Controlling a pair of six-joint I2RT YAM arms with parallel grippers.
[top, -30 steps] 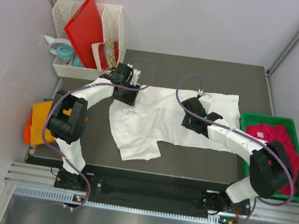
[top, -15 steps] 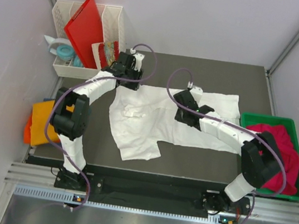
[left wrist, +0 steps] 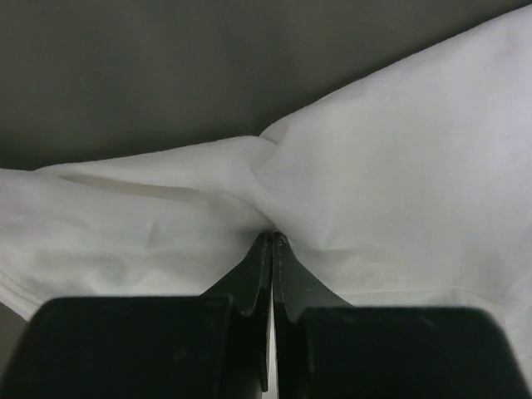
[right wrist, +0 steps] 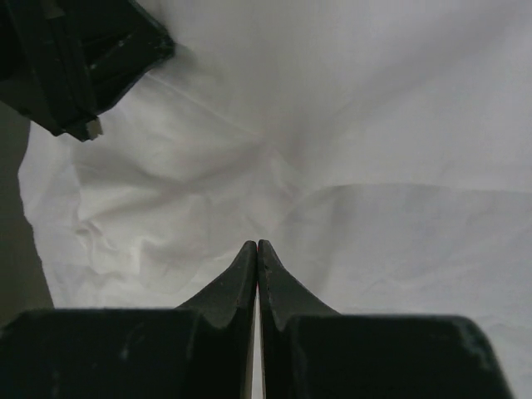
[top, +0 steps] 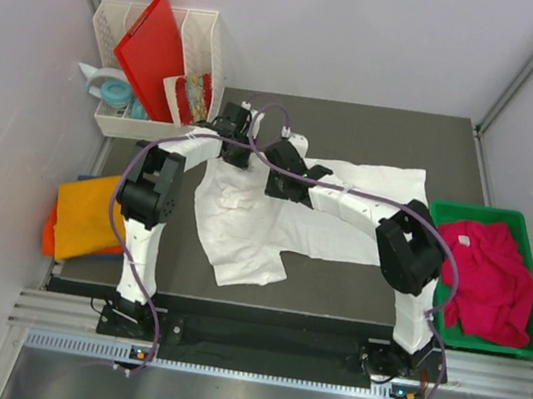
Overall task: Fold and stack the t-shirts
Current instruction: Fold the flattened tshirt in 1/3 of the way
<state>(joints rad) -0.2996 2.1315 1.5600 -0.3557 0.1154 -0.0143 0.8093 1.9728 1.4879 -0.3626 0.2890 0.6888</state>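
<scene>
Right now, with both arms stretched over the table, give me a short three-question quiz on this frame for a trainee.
1. True or false: the magenta t-shirt lies in the green bin.
2. Which garment does the left gripper pinch? A) white t-shirt B) orange t-shirt C) magenta t-shirt
3. What holds the red board?
Key: 1 true; 2 A; 3 the white basket beyond the table's far left corner.
</scene>
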